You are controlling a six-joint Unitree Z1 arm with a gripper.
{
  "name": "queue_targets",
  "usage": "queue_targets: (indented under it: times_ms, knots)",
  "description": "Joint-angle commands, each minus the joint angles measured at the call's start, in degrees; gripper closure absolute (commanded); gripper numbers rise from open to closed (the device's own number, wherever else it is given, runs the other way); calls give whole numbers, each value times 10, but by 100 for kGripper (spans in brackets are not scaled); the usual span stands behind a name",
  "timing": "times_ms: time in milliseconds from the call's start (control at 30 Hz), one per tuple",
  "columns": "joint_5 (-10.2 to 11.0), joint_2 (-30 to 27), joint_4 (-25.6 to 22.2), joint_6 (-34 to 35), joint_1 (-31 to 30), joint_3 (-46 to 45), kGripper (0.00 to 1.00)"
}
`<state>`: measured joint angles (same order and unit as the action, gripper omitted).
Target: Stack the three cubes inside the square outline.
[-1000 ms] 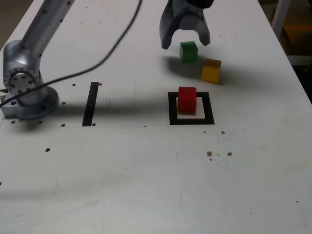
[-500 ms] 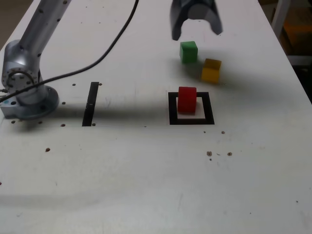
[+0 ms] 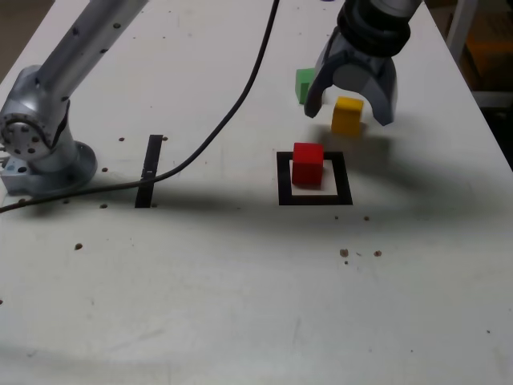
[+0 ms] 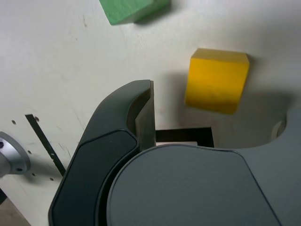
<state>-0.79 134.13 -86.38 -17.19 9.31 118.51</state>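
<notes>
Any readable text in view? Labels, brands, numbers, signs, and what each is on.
None: no word, label, brand, number or sign can be read in either view.
The cubes, the end effector and the arm show no lettering.
Black tape strip: plain tape.

A single straight black tape strip [image 3: 149,171] — stuck flat on the white table [image 3: 200,297].

Exterior view: green cube [image 3: 304,83] partly behind gripper [image 3: 350,117]. Wrist view: green cube cut by frame edge; square outline [image 4: 186,136] mostly hidden.
</notes>
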Motion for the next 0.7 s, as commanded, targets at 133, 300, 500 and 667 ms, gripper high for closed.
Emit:
queue_targets:
  times_ms: [133,300,500,667]
  knots:
    - [2,4,1,-41,29,7,3]
    - [-4,21,8,-64,44,9,7]
    - [-17,27,22,-65,37,5,9]
    - [-33,31,42,-64,33,-4,22]
